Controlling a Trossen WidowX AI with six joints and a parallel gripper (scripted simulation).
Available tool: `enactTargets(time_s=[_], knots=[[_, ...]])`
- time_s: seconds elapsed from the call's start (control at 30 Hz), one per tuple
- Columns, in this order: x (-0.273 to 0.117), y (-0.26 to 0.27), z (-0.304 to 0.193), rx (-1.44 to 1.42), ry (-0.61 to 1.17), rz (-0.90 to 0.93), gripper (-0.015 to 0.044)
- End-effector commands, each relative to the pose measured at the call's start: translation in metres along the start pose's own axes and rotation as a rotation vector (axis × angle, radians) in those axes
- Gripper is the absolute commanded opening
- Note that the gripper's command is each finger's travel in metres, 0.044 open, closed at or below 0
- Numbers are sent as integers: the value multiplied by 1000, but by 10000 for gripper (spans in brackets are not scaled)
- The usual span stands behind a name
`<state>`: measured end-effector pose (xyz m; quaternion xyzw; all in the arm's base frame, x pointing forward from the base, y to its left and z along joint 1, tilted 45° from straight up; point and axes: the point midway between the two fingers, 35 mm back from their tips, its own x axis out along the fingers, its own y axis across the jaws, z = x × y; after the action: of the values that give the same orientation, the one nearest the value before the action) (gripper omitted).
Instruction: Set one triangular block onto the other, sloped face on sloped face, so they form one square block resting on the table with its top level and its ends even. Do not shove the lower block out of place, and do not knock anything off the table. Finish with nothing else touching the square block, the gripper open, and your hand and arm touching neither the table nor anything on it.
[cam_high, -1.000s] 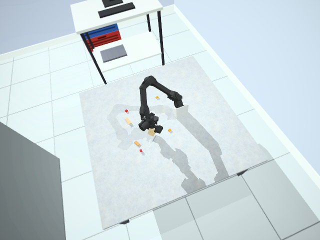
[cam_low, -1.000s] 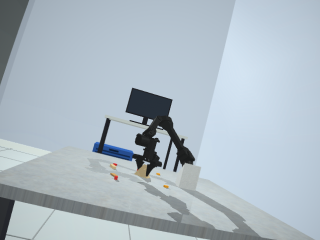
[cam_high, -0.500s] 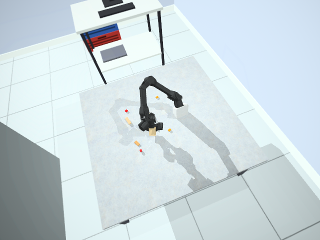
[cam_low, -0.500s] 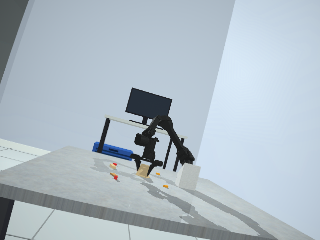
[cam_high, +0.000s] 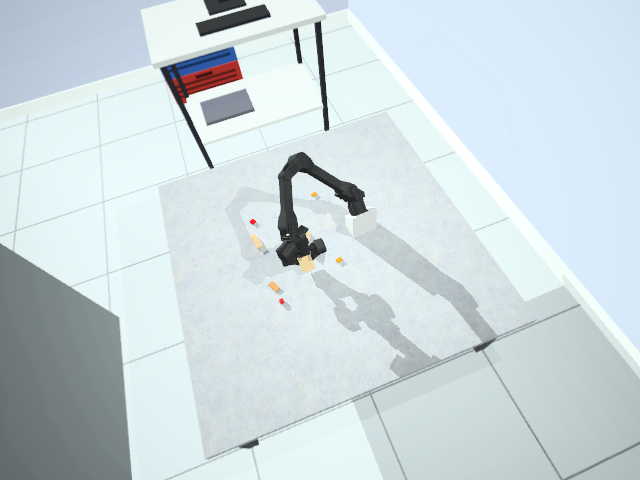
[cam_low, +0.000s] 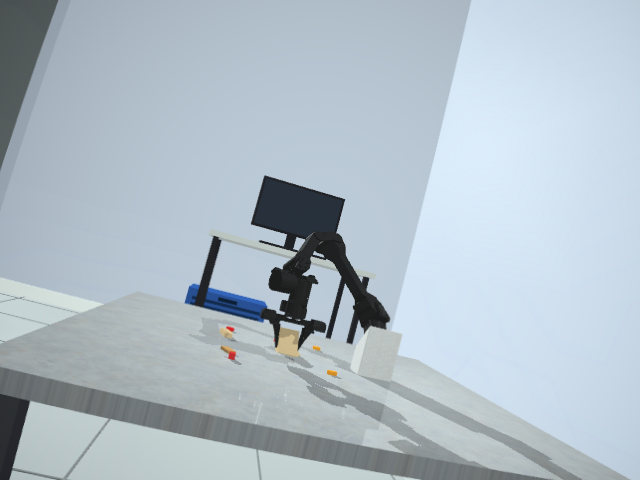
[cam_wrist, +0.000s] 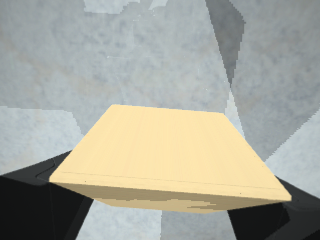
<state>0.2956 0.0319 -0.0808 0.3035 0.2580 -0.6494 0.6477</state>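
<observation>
Looks like office or lab corner. Landmark: white desk (cam_high: 232, 38) (cam_low: 294, 252). On desk: monitor (cam_low: 298, 206), keyboard (cam_high: 233, 20). Under desk: blue case (cam_high: 206, 60) (cam_low: 227, 302). Around desk: tiled floor (cam_high: 56, 155) (cam_low: 139, 444).

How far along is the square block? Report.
Done: one triangular block is gripped.
In hand: it sits between the gripper's fingers, low over the table.
Left, apparently: mating the sloped faces, opening, backing off; no finished square block shows.
</observation>
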Motion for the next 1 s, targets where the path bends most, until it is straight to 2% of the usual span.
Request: enactTargets(time_s=[0.0, 0.2, 0.97], knots=[[0, 1, -1, -109, 3, -5, 0], [0, 1, -1, -238, 1, -9, 0], [0, 1, -1, -238, 1, -9, 0]])
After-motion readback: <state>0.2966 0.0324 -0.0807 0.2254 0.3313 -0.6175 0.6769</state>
